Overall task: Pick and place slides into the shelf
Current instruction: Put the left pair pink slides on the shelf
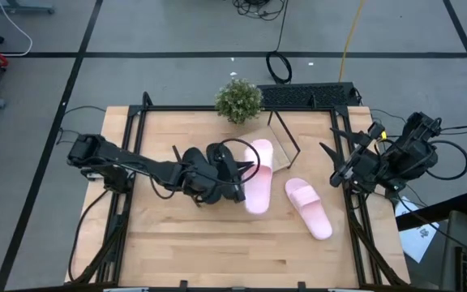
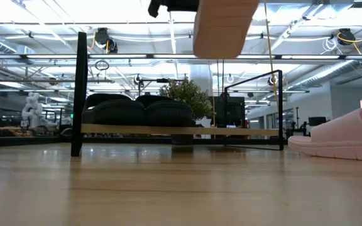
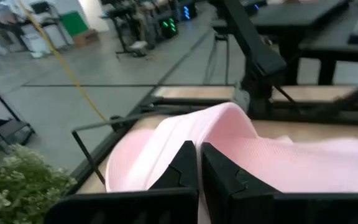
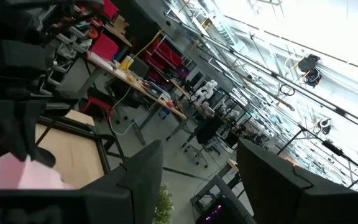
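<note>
My left gripper (image 1: 240, 175) is shut on a pale pink slide (image 1: 259, 173) and holds it up over the middle of the table; the low view shows that slide (image 2: 225, 25) high above the shelf. The shelf (image 2: 168, 130), a slanted light board with black rod frames, carries two black slides (image 2: 137, 112) side by side, soles on the board. The other pink slide (image 1: 308, 208) lies sole down on the table to the right. My right gripper (image 1: 340, 167) waits open at the table's right edge, nothing between its fingers (image 4: 143, 180). My left gripper pinches the pink slide's left side (image 3: 166, 146) between its two fingers, about midway along its length. The fingers (image 3: 182, 168) come nearly level from the table's left and lie across the slide. The slide is lifted clear of table and shelf.
A small potted plant (image 1: 238, 99) stands at the table's far edge behind the shelf, and a dark box stands to its right. Bare wood stretches along the near part of the table (image 1: 217, 243).
</note>
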`<state>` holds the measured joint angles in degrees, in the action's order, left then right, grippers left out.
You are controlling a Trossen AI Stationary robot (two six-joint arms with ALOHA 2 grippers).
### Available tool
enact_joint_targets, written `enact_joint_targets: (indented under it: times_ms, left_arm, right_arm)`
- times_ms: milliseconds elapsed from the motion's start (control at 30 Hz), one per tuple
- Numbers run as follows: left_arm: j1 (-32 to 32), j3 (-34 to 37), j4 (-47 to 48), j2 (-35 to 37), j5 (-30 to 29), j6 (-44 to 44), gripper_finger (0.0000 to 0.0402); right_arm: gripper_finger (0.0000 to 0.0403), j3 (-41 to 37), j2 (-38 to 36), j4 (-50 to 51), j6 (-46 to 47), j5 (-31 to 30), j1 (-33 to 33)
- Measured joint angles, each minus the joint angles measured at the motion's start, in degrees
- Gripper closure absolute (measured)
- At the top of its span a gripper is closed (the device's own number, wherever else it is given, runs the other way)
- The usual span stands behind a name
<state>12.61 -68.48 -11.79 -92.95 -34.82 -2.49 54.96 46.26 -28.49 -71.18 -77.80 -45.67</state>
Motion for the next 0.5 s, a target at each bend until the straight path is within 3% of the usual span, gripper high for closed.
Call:
enact_joint_targets:
  times_ms: [500]
  left_arm:
    - [-1.8,0.0,-9.3,-10.5,-10.6,4.6,0.0401]
  right_arm:
    - [0.0206,0.0,0.0,0.0,-0.5,-0.1,0.0]
